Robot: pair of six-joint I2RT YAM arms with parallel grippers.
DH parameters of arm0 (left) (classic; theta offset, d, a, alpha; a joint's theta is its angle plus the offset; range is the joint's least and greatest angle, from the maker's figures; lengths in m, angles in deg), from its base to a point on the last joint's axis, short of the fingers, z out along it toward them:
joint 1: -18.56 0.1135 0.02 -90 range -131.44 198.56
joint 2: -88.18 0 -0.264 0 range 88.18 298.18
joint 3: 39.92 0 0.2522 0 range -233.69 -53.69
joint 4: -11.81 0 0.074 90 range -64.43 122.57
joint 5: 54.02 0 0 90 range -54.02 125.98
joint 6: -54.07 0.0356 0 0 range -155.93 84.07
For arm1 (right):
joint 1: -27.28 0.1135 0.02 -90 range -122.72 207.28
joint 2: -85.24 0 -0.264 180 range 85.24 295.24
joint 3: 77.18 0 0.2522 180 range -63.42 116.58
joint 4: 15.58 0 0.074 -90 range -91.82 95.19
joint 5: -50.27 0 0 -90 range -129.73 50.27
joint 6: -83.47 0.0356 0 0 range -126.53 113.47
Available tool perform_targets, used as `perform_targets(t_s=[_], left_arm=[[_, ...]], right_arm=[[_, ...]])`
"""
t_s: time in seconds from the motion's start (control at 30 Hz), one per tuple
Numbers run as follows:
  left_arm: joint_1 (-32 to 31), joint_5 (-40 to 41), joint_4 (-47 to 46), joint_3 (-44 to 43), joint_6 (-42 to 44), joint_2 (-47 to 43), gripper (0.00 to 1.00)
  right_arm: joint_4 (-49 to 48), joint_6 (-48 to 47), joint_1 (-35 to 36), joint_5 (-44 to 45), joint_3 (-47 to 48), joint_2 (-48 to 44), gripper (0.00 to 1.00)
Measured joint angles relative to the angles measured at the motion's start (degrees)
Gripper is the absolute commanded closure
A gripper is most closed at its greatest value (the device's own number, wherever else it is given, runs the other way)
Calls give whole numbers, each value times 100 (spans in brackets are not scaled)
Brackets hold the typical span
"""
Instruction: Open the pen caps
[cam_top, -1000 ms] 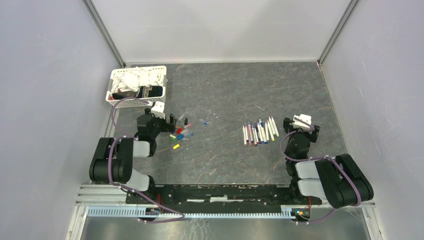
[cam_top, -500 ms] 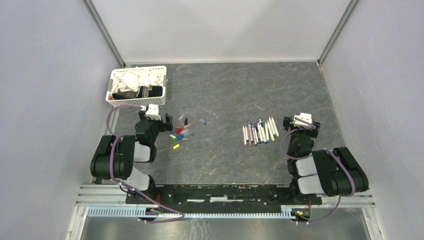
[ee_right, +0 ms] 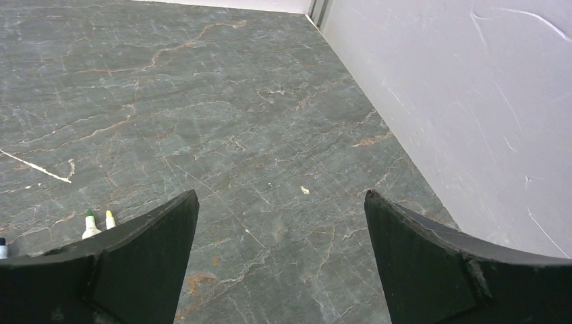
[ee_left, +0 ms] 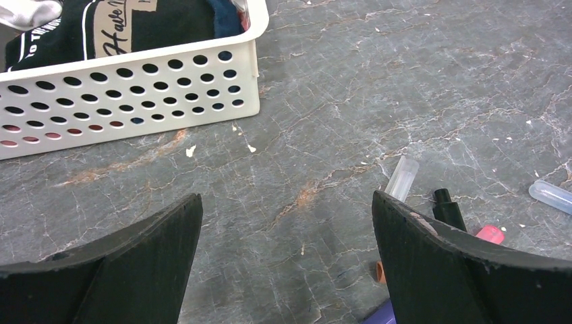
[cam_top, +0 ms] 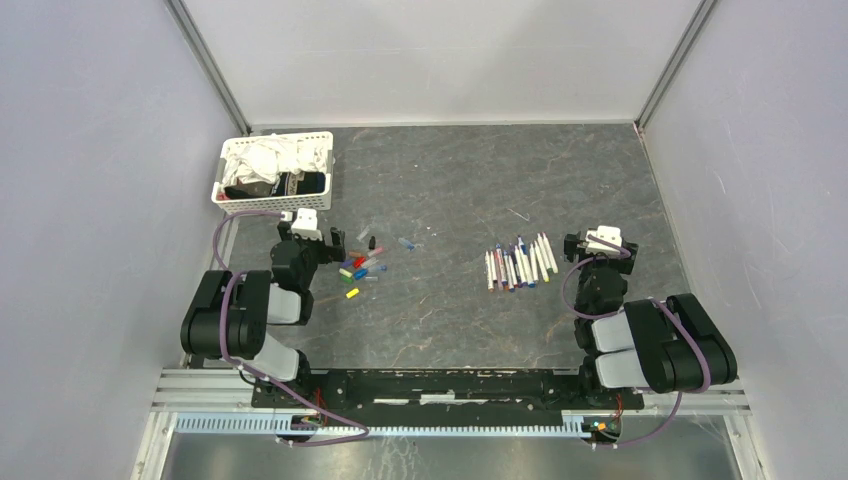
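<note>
Several loose pen caps [cam_top: 360,266] in mixed colours lie in a small heap left of centre. The left wrist view shows a clear cap [ee_left: 402,179], a black cap [ee_left: 448,208], a pink one [ee_left: 491,233] and a clear-blue one [ee_left: 553,197]. Several white-barrelled pens [cam_top: 518,264] lie side by side right of centre; three tips [ee_right: 94,223] show in the right wrist view. My left gripper [cam_top: 322,243] is open and empty, just left of the caps. My right gripper [cam_top: 592,246] is open and empty, just right of the pens.
A white perforated basket [cam_top: 272,170] of cloths stands at the back left; its wall [ee_left: 128,91] shows close ahead in the left wrist view. Grey walls enclose the table; the right wall [ee_right: 459,101] is near my right gripper.
My left arm drew back a little toward the left, away from the caps. My right arm shifted slightly. Both have been still for the last half second.
</note>
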Motion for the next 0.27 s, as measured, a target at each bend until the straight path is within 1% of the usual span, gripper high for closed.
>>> perform_targets(t_s=[0.27], left_arm=[[0, 0, 0, 0, 0, 0, 0]], right_arm=[[15, 0, 0, 0, 0, 0, 2]])
